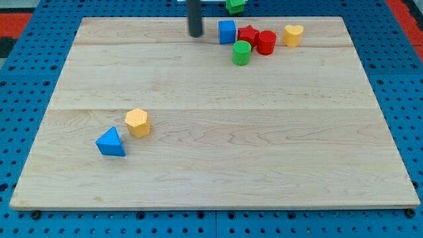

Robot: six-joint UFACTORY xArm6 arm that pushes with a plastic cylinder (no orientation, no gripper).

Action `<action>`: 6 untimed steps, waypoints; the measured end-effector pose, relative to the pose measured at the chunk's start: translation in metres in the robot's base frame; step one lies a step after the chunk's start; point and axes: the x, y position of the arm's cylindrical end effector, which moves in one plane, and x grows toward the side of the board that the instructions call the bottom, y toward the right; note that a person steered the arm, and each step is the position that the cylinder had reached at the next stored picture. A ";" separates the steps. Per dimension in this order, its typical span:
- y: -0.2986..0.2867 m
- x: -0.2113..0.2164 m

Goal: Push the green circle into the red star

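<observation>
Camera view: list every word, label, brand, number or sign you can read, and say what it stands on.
None: no readable text shows anywhere in this view.
The wooden board is bare wood grain.
The blocks, including the green circle, red star, blue cube and yellow hexagon, carry no marks.
My tip, at the view's left of the blue cube, is plain dark.
The blue pegboard shows only holes.

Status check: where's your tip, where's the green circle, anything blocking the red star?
My tip at view's top, left of blue block. Green circle just below red star, about touching. Red cylinder right of star; path clear.
</observation>
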 end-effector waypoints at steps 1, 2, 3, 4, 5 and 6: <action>0.063 -0.014; 0.039 -0.005; -0.011 0.026; -0.033 0.083; 0.027 0.097; 0.066 0.055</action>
